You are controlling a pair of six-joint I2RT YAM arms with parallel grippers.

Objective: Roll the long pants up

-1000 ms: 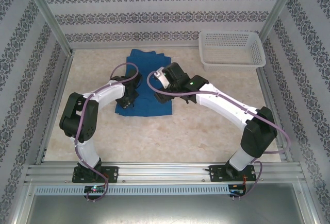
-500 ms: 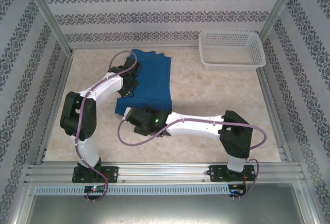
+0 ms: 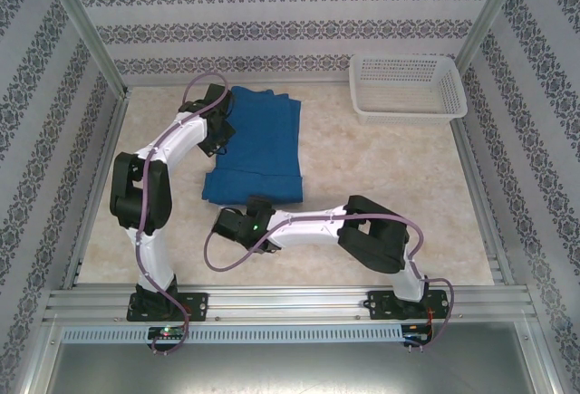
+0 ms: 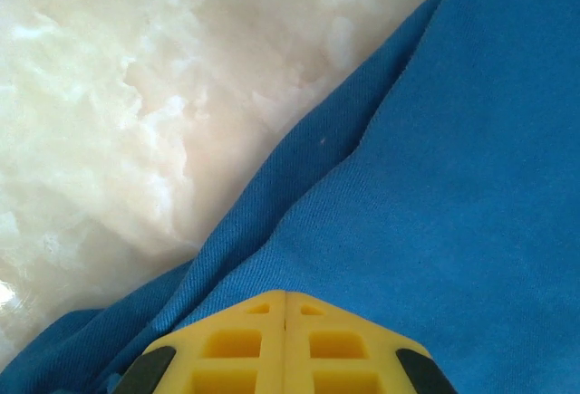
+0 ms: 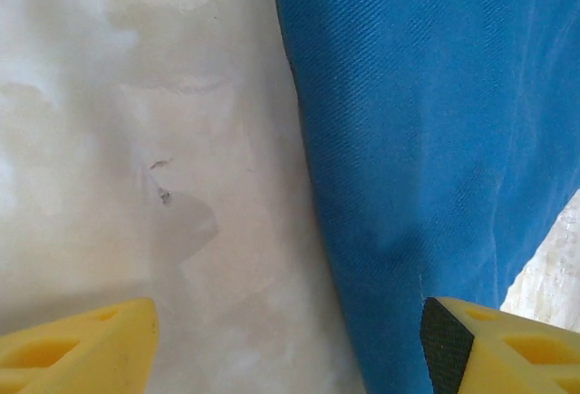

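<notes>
Pants (image 3: 258, 145), blue and folded flat, are seen at the upper centre of the overhead frame. Their left edge is met by the left gripper (image 4: 285, 308), whose fingers are pressed together. At the middle of the lower edge, the right gripper (image 5: 288, 321) is spread wide, with the fabric edge running between its fingers. Bare table (image 3: 381, 177) is seen at right, with the basket (image 3: 408, 86) well apart.

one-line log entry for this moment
long pants: flat, unrolled on table; left jaws: shut, at left edge; right jaws: open, at near edge
</notes>
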